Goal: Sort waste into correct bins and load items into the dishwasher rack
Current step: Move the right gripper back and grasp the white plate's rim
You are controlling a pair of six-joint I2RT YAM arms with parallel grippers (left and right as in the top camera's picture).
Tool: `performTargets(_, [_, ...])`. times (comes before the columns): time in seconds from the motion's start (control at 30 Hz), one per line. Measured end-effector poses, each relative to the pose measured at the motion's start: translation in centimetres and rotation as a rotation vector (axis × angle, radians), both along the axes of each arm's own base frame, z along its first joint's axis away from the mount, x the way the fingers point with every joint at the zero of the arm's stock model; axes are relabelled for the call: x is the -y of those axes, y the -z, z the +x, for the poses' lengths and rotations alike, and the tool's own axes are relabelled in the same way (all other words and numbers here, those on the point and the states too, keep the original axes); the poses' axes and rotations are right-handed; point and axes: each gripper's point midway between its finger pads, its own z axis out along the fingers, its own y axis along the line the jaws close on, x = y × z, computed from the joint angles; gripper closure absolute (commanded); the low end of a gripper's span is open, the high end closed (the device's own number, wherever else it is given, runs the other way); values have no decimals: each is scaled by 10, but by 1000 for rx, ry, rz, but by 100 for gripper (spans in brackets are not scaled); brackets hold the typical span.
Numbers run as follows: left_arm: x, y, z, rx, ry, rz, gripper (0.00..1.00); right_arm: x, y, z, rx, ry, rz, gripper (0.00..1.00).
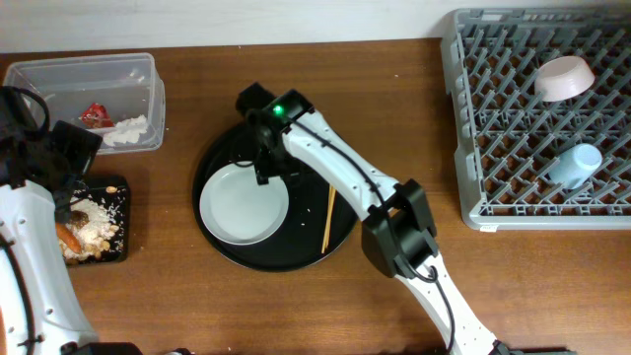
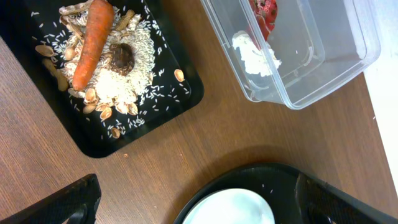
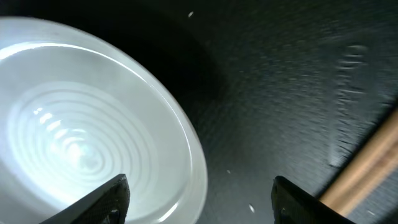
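The pale round plate (image 1: 244,204) lies on the large round black tray (image 1: 296,251), with the wooden chopsticks (image 1: 328,219) to its right. My right gripper (image 1: 271,170) is open just above the plate's upper right rim. In the right wrist view its fingers (image 3: 199,186) straddle the rim of the plate (image 3: 81,124), with a chopstick (image 3: 367,168) at the right. My left gripper (image 1: 79,163) is open and empty (image 2: 196,186) between the bins. The black rectangular tray (image 2: 180,93) holds rice (image 2: 124,81), the carrot (image 2: 93,40) and the brown lump (image 2: 121,57). The clear tub (image 2: 323,62) holds the tissue (image 2: 255,56) and red wrapper (image 2: 266,12).
The grey rack (image 1: 493,148) stands at the right, with the pinkish bowl (image 1: 564,77) and light-blue cup (image 1: 575,165) in it. The clear tub (image 1: 59,74) is at the top left and the black tray (image 1: 116,184) is below it. Nut shells lie among the rice.
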Motion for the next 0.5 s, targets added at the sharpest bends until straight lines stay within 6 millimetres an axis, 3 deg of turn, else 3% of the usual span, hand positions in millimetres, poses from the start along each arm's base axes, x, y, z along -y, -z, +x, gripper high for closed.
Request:
performTargets(0.17, [0,0,0,0,0,0,1,-7,21,-10,-32,-17,-26,39])
performTargets(0.5, [0,0,0,0,0,0,1,-9,24,-13,-41,-20,-25,44])
